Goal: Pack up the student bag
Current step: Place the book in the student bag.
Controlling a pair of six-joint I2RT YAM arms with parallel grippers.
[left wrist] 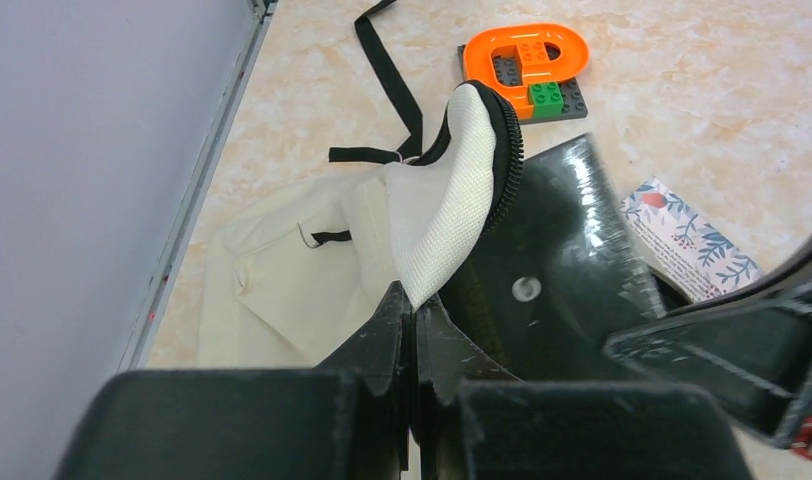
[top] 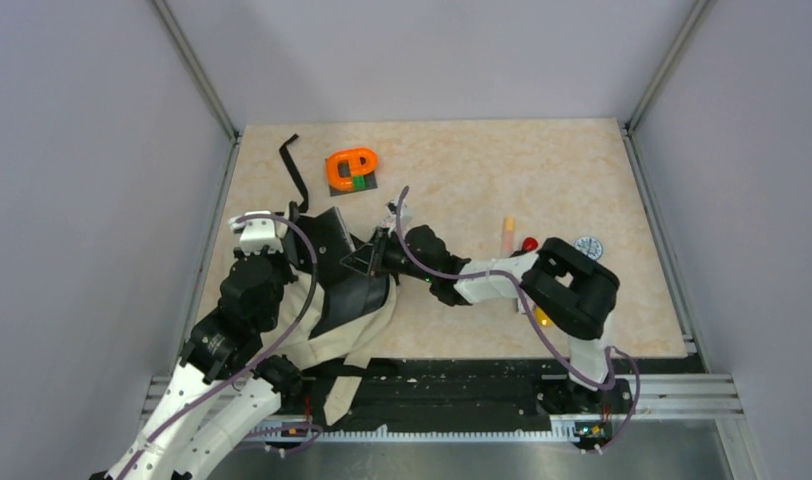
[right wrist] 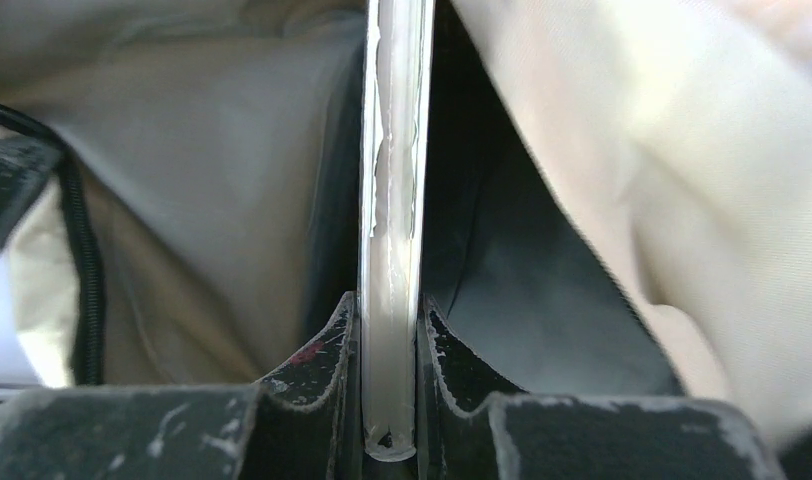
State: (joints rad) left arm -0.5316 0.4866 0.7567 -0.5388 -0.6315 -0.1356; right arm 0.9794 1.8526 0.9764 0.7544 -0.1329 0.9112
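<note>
The student bag (top: 332, 325), beige with dark lining, lies at the near left of the table. My left gripper (left wrist: 414, 300) is shut on its white mesh flap (left wrist: 452, 210) beside the black zipper and holds it lifted, so the mouth gapes. My right gripper (right wrist: 390, 320) is shut on a thin flat item (right wrist: 392, 170), seen edge-on with a whitish, glossy edge. That item points into the bag's grey interior (right wrist: 182, 180). From above, the right gripper (top: 374, 258) is at the bag's opening. A floral-printed cover (left wrist: 687, 240) shows next to the right gripper's fingers (left wrist: 742, 320).
An orange brick loop on a dark grey plate (top: 352, 170) lies beyond the bag, near a loose black strap (top: 294, 170). Right of centre are a small peach tube (top: 507, 236), a red ball (top: 530, 243) and a round blue-white disc (top: 588, 246). Walls close in on both sides.
</note>
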